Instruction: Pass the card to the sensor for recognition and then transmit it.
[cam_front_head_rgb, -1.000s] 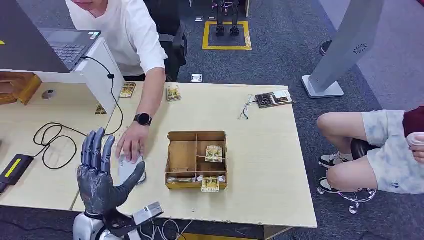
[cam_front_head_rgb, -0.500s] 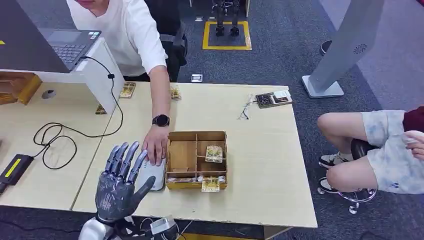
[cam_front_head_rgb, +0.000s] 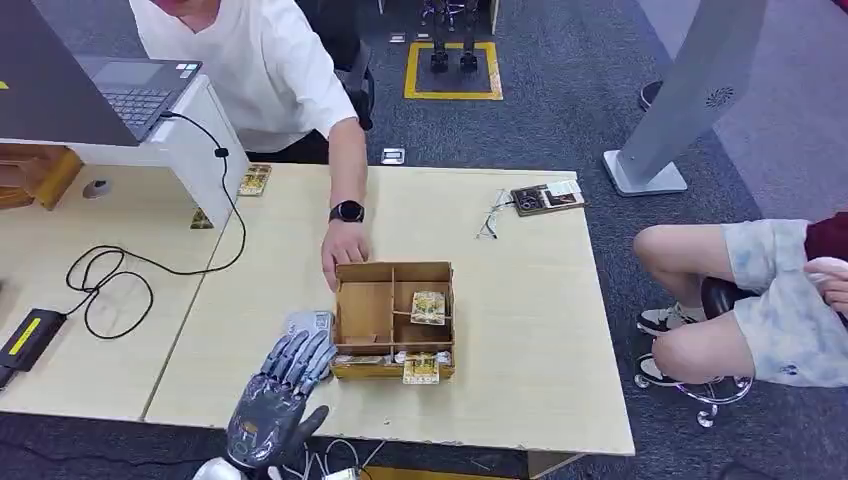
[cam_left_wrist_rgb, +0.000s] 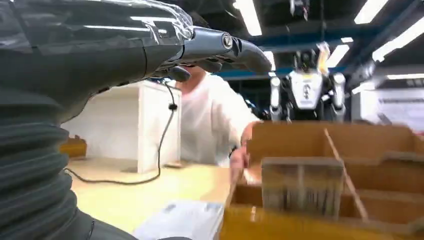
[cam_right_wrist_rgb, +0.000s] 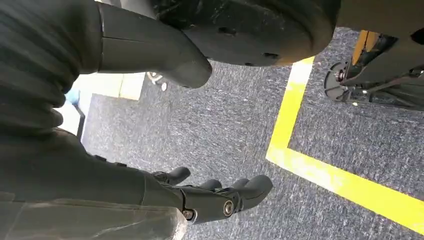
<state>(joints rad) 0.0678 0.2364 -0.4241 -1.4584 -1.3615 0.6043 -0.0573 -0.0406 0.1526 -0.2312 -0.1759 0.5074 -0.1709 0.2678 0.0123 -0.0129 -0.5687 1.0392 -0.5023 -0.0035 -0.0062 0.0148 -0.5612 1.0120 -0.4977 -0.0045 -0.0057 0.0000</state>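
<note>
With its fingers (cam_front_head_rgb: 300, 355) spread and empty beside the compartmented cardboard box (cam_front_head_rgb: 392, 318), the left hand (cam_front_head_rgb: 275, 398) risks bumping the box's near left corner before reaching the card (cam_front_head_rgb: 428, 306) inside.

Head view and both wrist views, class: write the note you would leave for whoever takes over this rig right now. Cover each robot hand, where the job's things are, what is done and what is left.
Left robot hand: open, holding nothing, raised over the near table edge beside the wooden box.
Right robot hand: holds nothing, fingers loosely apart, hanging over the carpet.
Cards: lying in the box compartments, more along its near side.
Grey sensor device: flat on the table against the box's left wall.
A person's hand rests at the box's far left corner.
Done: nothing; no card picked.
Left: pick a card, present it to the sensor, pass it on.
</note>
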